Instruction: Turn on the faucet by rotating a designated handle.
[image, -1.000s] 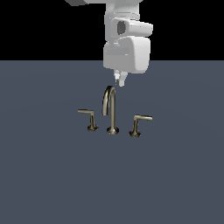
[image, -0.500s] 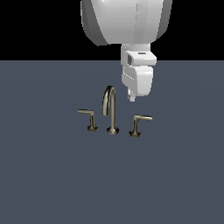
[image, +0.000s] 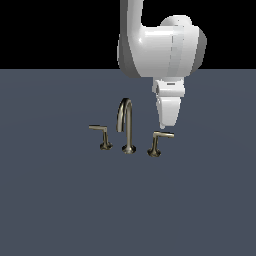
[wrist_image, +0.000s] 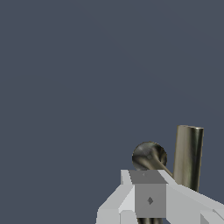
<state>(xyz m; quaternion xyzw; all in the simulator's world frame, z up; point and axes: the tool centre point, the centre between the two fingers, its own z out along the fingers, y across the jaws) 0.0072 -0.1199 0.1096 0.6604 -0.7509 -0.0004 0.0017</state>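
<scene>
The gripper (image: 162, 126), fingers seemingly pressed together though not clearly shown, hangs just above and behind the middle of the handle (image: 158, 142), whose pale flat bar runs sideways toward the exterior view's right. The arched spout of the faucet (image: 127, 125) stands just beyond, with the second lever (image: 101, 135) farthest off.

The faucet (image: 126, 125) is brushed brass-grey metal, its tall arched spout upright on a flared round base. The handle (image: 159, 141), a low lever at the exterior view's right, has a slanted stem, flared foot and long pale flat bar.
</scene>
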